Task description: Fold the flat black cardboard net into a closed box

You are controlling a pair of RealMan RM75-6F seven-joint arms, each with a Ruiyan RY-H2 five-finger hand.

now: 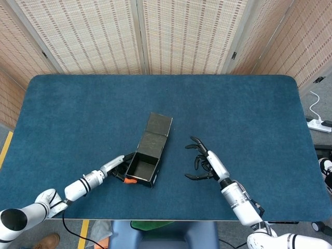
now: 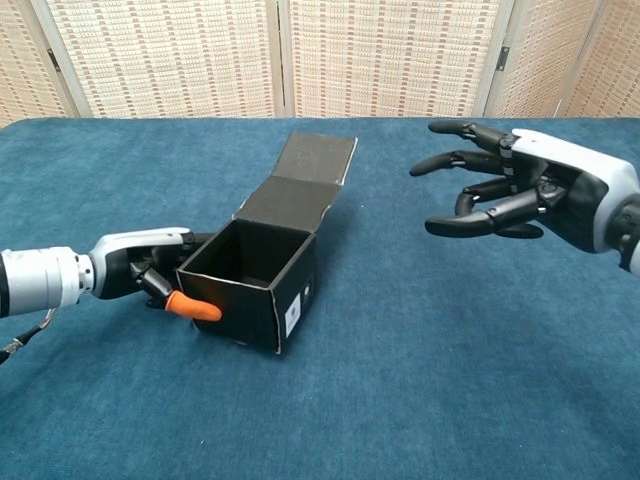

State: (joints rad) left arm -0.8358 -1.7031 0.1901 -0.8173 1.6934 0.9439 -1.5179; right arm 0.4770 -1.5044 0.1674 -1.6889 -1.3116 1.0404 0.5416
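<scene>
So the black box (image 2: 262, 290) sits a bit left of centre on the blue worktop (image 1: 249, 109), walls already standing but the lid (image 2: 300, 182) flopped back toward the top of the frame, so I'd say we're at the close-the-lid step. Left hand (image 2: 150, 275) is pressed up against the box's left wall with its fingers curled and the orange-tipped one lying along the front edge, gripping it rather than just steadying it as far as I can tell, while the right hand (image 2: 515, 195) hovers off to the right with fingers spread, holding nothing. Next move probably needs the right hand to get behind that lid and swing it forward over the opening, then tuck the end flap in while the left keeps the box from sliding.
</scene>
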